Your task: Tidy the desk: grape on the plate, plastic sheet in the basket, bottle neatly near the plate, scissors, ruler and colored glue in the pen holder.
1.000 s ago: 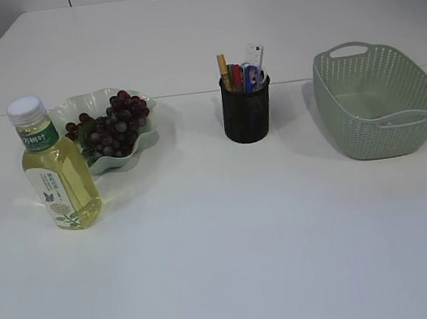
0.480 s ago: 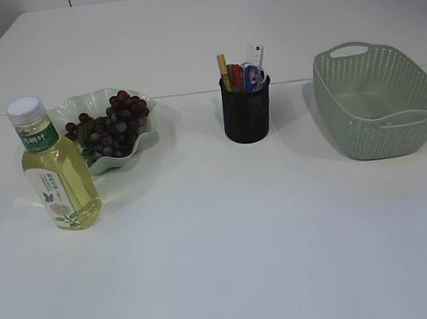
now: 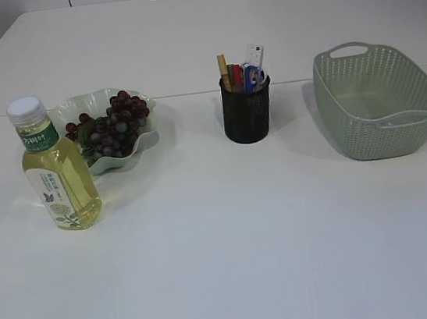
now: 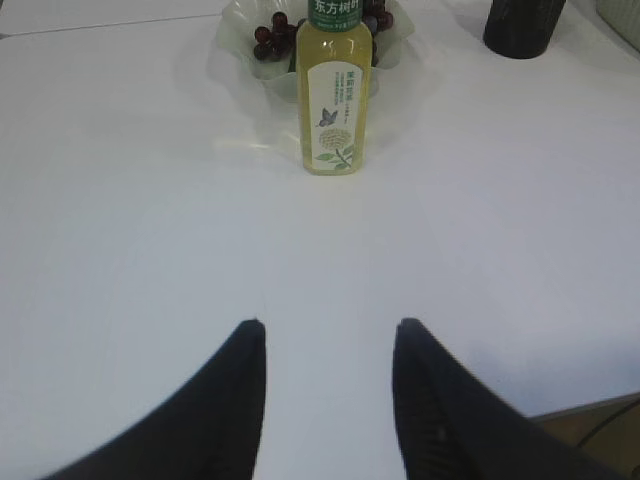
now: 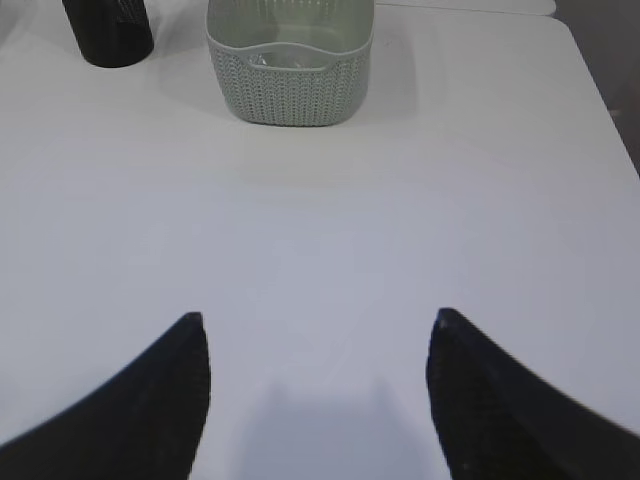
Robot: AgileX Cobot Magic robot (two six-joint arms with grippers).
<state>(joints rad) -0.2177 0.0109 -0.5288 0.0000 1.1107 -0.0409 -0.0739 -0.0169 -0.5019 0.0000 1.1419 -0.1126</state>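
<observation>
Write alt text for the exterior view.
A white table holds, left to right, a bottle of yellow drink upright in front of a plate of grapes, a black pen holder with stationery, and a green basket. No arms show.

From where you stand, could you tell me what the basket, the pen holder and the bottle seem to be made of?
The basket looks like moulded matte plastic, pale green: its walls are a woven-pattern lattice with a cut-out handle. The pen holder looks like black metal mesh, though it could be plastic; fine perforations show. The bottle seems clear glossy plastic: yellow liquid shows through, under a white cap and printed label.
</observation>
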